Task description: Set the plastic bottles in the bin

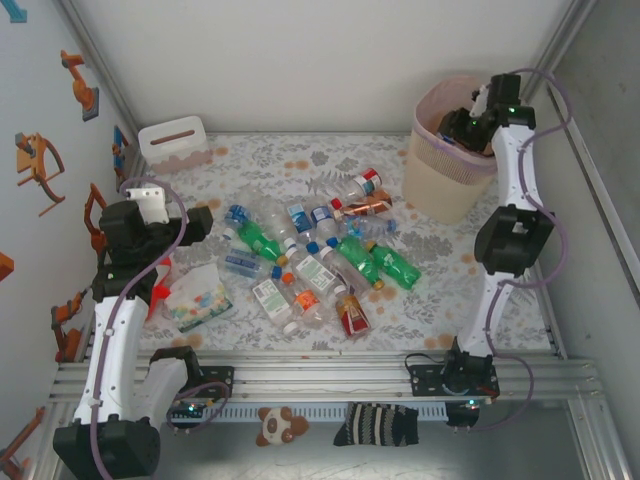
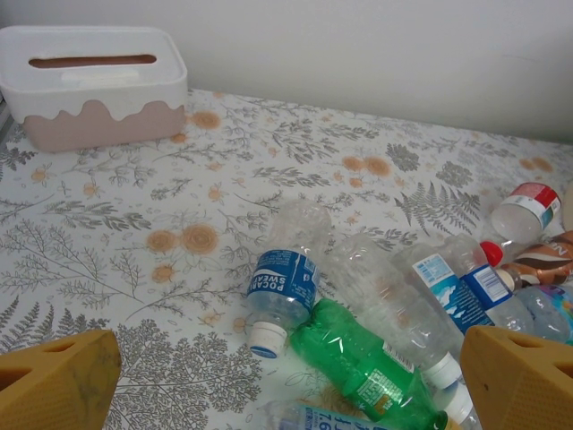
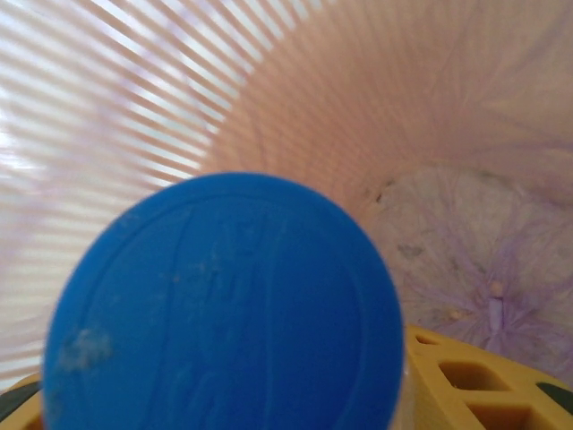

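Over the far-right corner of the floral-patterned bench (image 1: 260, 165), my right claw (image 1: 462, 128) hangs inside the mouth of the tall beige-pink plastic bin (image 1: 440, 185). It is clenched on a blue-capped plastic bottle (image 3: 224, 305). The round cap faces straight at my wrist camera, so the bottle's long axis runs along my fingers, down toward the bin's floor. The cap hides the bottle's body. Around it I see the bin's slatted wall and the pinkish bag liner (image 3: 483, 269).

My left claw (image 2: 286, 385) is released at the bench's left edge, its yellow fingers (image 2: 54, 381) wide apart.

The other plastic bottles (image 1: 310, 255) lie on their sides in a loose heap at the bench's middle, touching, overlapping and pointing every way. Closest to my left claw, a clear bottle with a blue label (image 2: 282, 287) points its white cap toward me. A green plastic bottle (image 2: 358, 358) lies slantwise against it.

A small white box with a slot (image 1: 175, 143) sits in the far-left corner, well apart from the heap. A flat clear packet with colourful dots (image 1: 200, 298) lies just beside the heap's near-left side. A brown-and-white plush toy (image 1: 280, 425) and a striped sock (image 1: 375, 425) rest below the near rail.
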Tool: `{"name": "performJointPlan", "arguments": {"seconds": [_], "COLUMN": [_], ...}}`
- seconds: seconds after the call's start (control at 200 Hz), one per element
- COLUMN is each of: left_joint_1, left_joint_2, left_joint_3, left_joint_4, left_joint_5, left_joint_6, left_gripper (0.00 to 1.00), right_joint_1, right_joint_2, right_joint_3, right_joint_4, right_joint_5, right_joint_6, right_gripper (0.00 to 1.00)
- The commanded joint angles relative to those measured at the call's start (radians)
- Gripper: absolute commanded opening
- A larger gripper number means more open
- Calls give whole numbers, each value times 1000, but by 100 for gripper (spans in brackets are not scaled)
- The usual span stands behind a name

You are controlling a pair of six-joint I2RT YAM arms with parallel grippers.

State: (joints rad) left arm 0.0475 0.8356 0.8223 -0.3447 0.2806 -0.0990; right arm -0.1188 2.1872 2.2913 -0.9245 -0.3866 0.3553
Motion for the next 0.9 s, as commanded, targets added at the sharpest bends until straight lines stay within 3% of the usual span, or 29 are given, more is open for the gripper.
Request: {"name": "performJointPlan", "arguments": {"seconds": [0.0,0.521,0.641,0.831,0.896], "left_joint_1": [9,11,9,9,9], "left_joint_2": [1,20,26,39,43], "left_joint_3": [-3,5,6,11,12], "left_joint_4": [3,-26,-28,-33,-34], "left_joint_5": [-4,-5,-3,6,14], "left_joint_6": [9,16,13,13,14], "left_gripper": [97,97,97,97,97], "right_joint_1": [-6,-7,-7,-7,-7], "right_joint_2": [42,166,139,95,80], "right_joint_3": [63,45,11,13,21], "right_joint_4": [-99,-246,-257,-254,-255], "right_joint_5": [-45,-151,-148,-134,-123], "right_joint_6": [-28,-112,-125,-125,-127], "right_gripper": [29,39,47,73,77]}}
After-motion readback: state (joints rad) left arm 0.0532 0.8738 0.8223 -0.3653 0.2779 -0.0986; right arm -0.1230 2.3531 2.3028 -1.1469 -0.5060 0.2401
